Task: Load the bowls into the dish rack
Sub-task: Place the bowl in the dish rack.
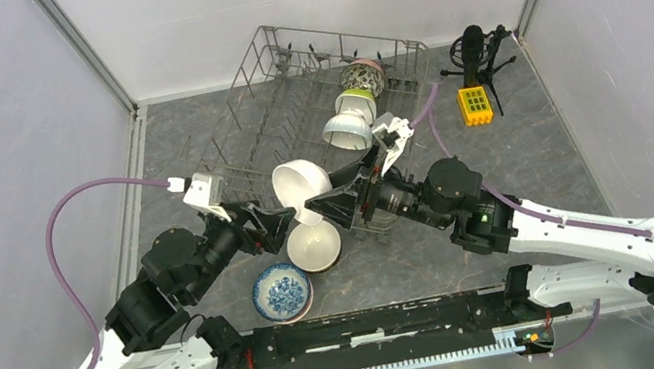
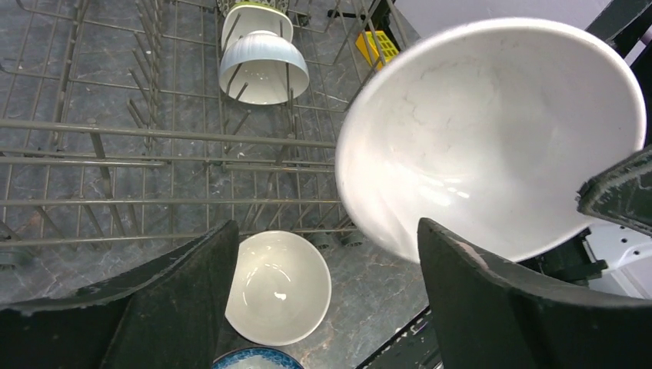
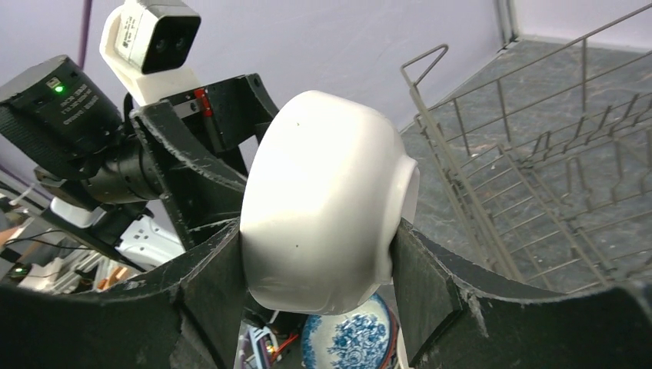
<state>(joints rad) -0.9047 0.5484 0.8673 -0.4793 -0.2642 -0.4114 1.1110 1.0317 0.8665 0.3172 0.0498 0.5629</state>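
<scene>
My right gripper [image 1: 320,196] is shut on a plain white bowl [image 1: 301,184], one finger on its rim and one on its foot, seen close in the right wrist view [image 3: 323,200]. It holds the bowl tilted in the air at the near edge of the grey wire dish rack [image 1: 278,102]. My left gripper [image 1: 289,224] is open and empty just left of that bowl [image 2: 492,131]. Below on the table are a second white bowl [image 1: 314,246] and a blue-and-white bowl [image 1: 282,292]. In the rack stand a white bowl [image 1: 346,130], a lime green bowl [image 1: 357,98] and a speckled bowl [image 1: 362,72].
A black microphone on a small tripod [image 1: 477,51] and a yellow block [image 1: 474,105] sit to the right of the rack. White enclosure walls close in the left, back and right. The rack's left rows of tines [image 2: 154,134] hold nothing.
</scene>
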